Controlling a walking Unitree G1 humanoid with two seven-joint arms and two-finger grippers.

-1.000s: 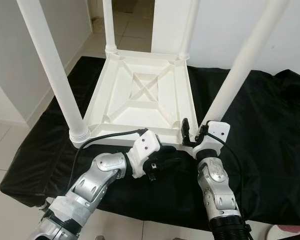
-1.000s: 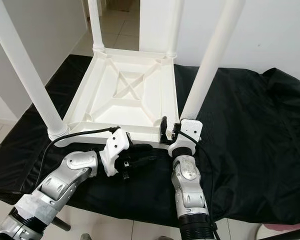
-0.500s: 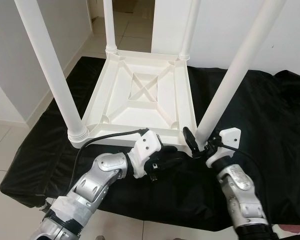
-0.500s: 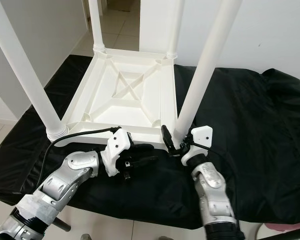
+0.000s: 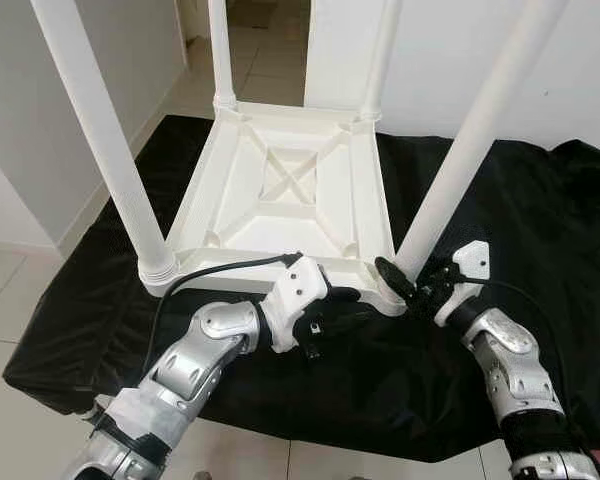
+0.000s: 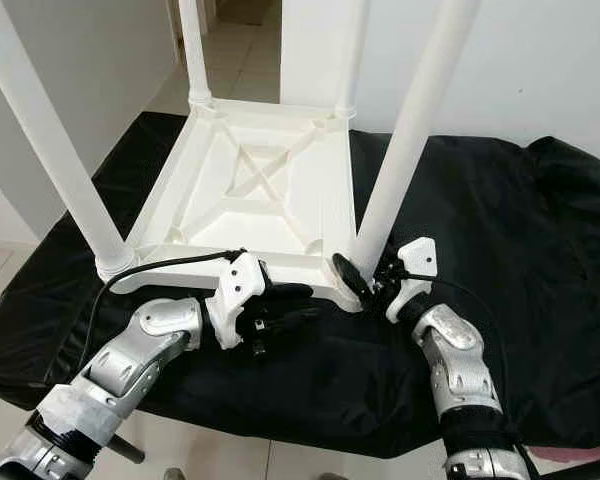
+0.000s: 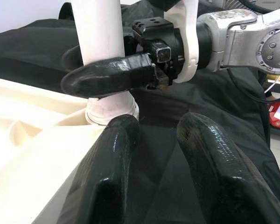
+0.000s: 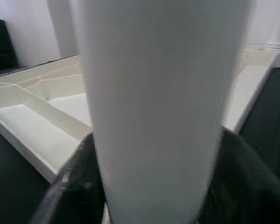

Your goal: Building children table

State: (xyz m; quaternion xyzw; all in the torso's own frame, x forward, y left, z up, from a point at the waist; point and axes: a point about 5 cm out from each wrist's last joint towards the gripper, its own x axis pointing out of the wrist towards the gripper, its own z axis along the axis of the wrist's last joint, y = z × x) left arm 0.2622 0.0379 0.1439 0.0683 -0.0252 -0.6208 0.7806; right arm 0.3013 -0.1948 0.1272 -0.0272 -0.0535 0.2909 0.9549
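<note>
Fingers of my right gripper (image 5: 405, 283) now clasp the base of the near-right leg (image 5: 460, 158), one on each side, where a second ago they stood beside it. My left gripper (image 5: 342, 312) is held up half-spread against the front rim of the upturned table (image 5: 290, 190) on the black cloth (image 5: 540, 230), unmoved. I judge I'm seating or tightening this leg.

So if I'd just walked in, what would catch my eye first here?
Probably the white plastic children's table lying upside down on a black cloth, its four legs pointing up. Next, the robot's right gripper closed around the base of the near right leg, at the table's near corner. The left gripper is held above the cloth against the table's near edge, fingers a little apart.
</note>
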